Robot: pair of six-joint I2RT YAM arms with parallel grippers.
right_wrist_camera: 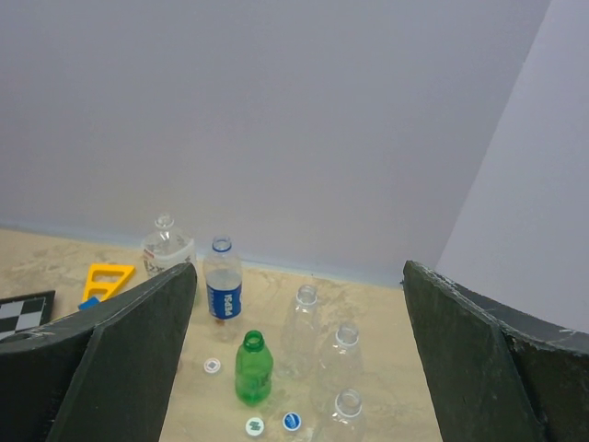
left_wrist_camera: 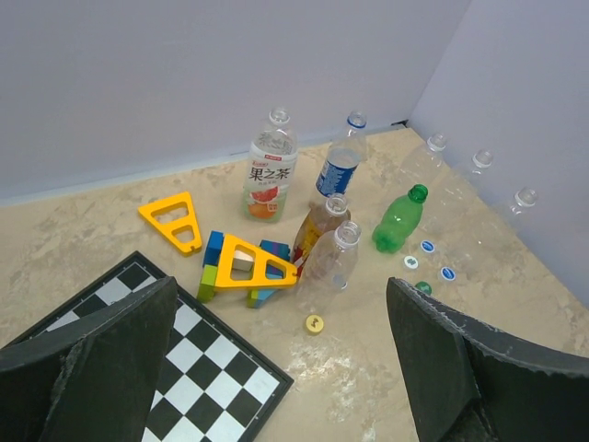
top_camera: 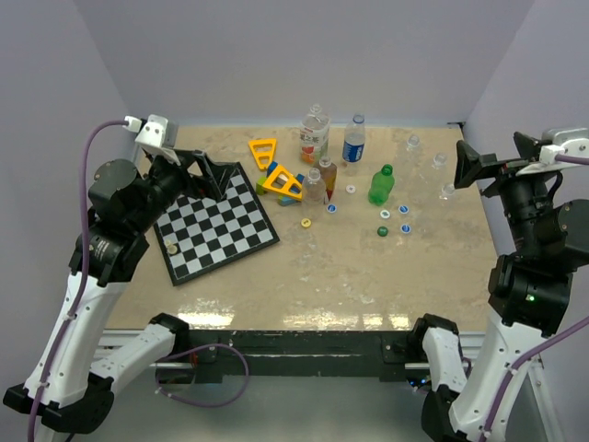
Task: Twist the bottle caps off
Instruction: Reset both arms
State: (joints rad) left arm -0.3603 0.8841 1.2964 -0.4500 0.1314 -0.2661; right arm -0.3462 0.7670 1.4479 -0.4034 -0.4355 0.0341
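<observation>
Nearest the arms, the front strip of the beige marbled table (top_camera: 368,285) is left bare. A black-and-white chequered board (top_camera: 216,230) is laid askew toward the left edge, with a small yellowish disc (top_camera: 171,246) on its near side; whether this is a cap cannot be told. The left gripper (top_camera: 207,170) is held above the board's far corner and the right gripper (top_camera: 465,168) above the right edge. Both are spread wide with nothing between the fingers, apparently so that either can be brought down on a bottle. Past the middle of the table, small round plastic caps (top_camera: 404,227) in blue, white, green and yellow are scattered flat beside the bottles, which suggests most necks have already been opened. The green plastic bottle (top_camera: 381,186) is stood upright just behind them, and its top seems to be open, so it is judged already done. A clear bottle (top_camera: 315,189) and an amber bottle (top_camera: 328,173) are set touching beside the yellow triangular toy frames (top_camera: 263,152). Farther back, the orange-labelled bottle (top_camera: 314,138) and the blue-labelled bottle (top_camera: 353,145) are stood near the far edge. Three clear unlabelled bottles (top_camera: 440,161) are lined toward the far right corner, open-necked as far as can be seen.
</observation>
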